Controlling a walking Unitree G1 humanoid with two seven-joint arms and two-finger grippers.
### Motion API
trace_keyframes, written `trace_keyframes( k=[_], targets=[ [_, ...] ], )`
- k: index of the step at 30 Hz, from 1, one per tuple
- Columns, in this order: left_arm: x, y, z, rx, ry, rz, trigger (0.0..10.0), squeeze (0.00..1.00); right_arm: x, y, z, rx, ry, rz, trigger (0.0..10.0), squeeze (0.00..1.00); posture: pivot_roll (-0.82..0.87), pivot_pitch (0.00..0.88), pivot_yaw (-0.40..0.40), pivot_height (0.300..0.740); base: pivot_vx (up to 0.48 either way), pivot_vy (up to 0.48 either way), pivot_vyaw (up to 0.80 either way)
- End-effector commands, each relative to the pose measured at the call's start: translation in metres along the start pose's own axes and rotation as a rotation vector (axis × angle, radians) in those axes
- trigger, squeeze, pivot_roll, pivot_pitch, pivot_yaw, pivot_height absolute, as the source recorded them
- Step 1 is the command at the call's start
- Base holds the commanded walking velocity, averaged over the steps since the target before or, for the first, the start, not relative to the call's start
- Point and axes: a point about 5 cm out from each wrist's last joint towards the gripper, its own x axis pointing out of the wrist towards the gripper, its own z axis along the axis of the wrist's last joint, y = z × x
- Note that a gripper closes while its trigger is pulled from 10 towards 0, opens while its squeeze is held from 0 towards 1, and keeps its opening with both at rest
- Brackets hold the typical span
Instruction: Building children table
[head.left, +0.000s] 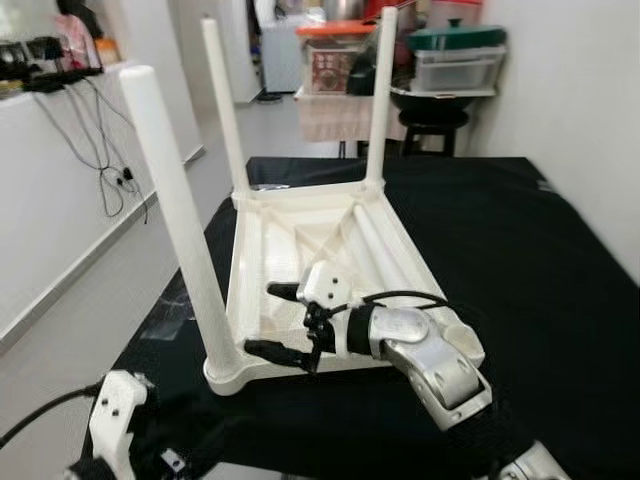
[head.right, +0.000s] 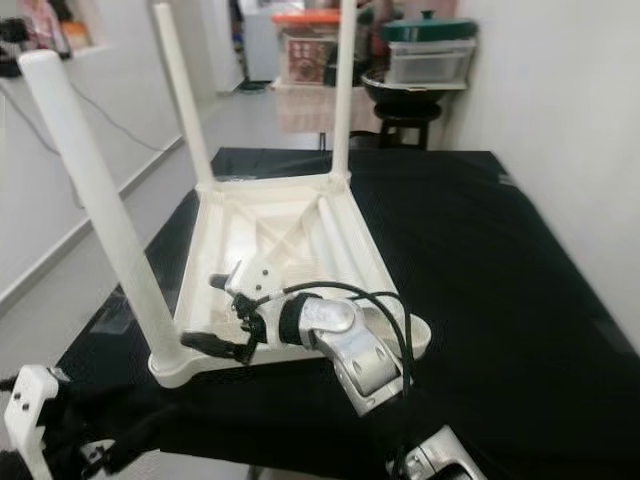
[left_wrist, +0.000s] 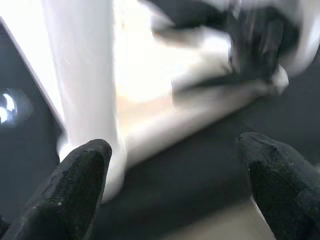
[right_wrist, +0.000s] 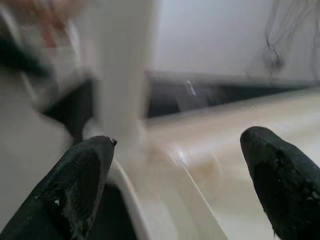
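- Over the near edge of the upturned children's table (head.left: 300, 250), your right gripper (head.left: 285, 322) hangs with its two black fingers spread apart, one above the frame's rim and one just inside it, gripping nothing.
- Your right wrist view looks between those spread fingertips (right_wrist: 82, 177) at the near-left leg (head.left: 180, 215) and the pale underside beside it.
- Down at the near-left corner, your left gripper (left_wrist: 175, 185) sits low off the table's edge with its fingers also wide apart and empty; its white housing (head.left: 115, 415) shows at the bottom left of the head view.
- The children's table lies upside down on a black cloth (head.left: 510, 260), its top face down and its ribbed underside facing up.
- Count three legs standing upright: the near-left leg, the far-left leg (head.left: 222, 105) and the far-right leg (head.left: 381, 95).
- A fourth leg (head.left: 385, 255) lies loose inside the frame along its right side, pointing towards the near-right corner.
- My reading: three quarters of the leg fitting is done. What seems left is seating that last leg at the near-right corner, which your right arm hides, then turning the table upright.
- Beyond the cloth, a black stool (head.left: 432, 120) carries stacked plastic containers (head.left: 455, 60), and cables (head.left: 110, 170) hang down the white wall on the left.
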Motion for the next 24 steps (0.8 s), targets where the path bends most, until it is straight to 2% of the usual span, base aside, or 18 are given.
trace_keyframes(
  k=[1, 4, 6, 8, 9, 10, 11, 12, 14, 20, 24],
  targets=[
    [0.011, 0.0, 0.0, 0.009, -0.006, 0.039, 10.0, 0.0, -0.005, -0.008, -0.016, -0.083, 0.159, -0.046, 10.0, 0.0, 0.02, 0.0, 0.014, 0.74, 0.0, 0.0, 0.0],
    [0.015, -0.001, 0.001, 0.005, -0.011, 0.036, 10.0, 0.0, -0.008, -0.01, -0.022, -0.114, 0.209, -0.053, 10.0, 0.0, 0.02, 0.0, 0.014, 0.74, 0.0, 0.0, 0.0],
    [0.024, -0.006, 0.001, 0.007, -0.016, 0.009, 10.0, 0.0, -0.015, -0.016, -0.029, -0.14, 0.286, -0.062, 10.0, 0.0, 0.01, 0.0, 0.015, 0.74, 0.0, 0.0, 0.0],
    [0.024, -0.006, 0.001, 0.007, -0.016, 0.009, 10.0, 0.0, -0.015, -0.016, -0.029, -0.14, 0.286, -0.062, 10.0, 0.0, 0.01, 0.0, 0.015, 0.74, 0.0, 0.0, 0.0],
    [0.031, -0.009, 0.001, 0.043, -0.01, -0.012, 10.0, 0.0, -0.018, -0.018, -0.029, -0.191, 0.313, -0.062, 10.0, 0.0, 0.01, 0.001, 0.012, 0.74, 0.0, 0.0, 0.0],
    [0.038, -0.011, 0.003, 0.079, -0.009, -0.027, 10.0, 0.0, -0.021, -0.015, -0.027, -0.231, 0.321, 0.003, 10.0, 0.0, 0.01, 0.006, 0.01, 0.74, 0.0, 0.0, 0.0],
    [0.038, -0.011, 0.003, 0.079, -0.009, -0.027, 10.0, 0.0, -0.021, -0.015, -0.027, -0.231, 0.321, 0.003, 10.0, 0.0, 0.01, 0.006, 0.01, 0.74, 0.0, 0.0, 0.0],
    [0.05, -0.011, 0.008, 0.117, -0.024, -0.032, 10.0, 0.0, -0.027, -0.004, -0.024, -0.248, 0.305, 0.182, 10.0, 0.0, 0.01, 0.01, 0.004, 0.74, 0.0, 0.0, 0.0],
    [0.05, -0.011, 0.008, 0.117, -0.024, -0.032, 10.0, 0.0, -0.027, -0.004, -0.024, -0.248, 0.305, 0.182, 10.0, 0.0, 0.01, 0.01, 0.004, 0.74, 0.0, 0.0, 0.0],
    [0.054, -0.009, 0.01, 0.138, -0.033, 0.022, 10.0, 0.0, -0.025, 0.001, -0.025, -0.241, 0.339, 0.33, 10.0, 0.0, 0.02, 0.033, -0.012, 0.74, 0.0, 0.0, 0.0],
    [0.052, -0.012, 0.007, 0.141, -0.025, 0.034, 10.0, 0.0, -0.014, 0.001, -0.029, -0.249, 0.39, 0.347, 10.0, 0.0, 0.03, 0.051, -0.024, 0.74, 0.0, 0.0, 0.0]
  ],
)
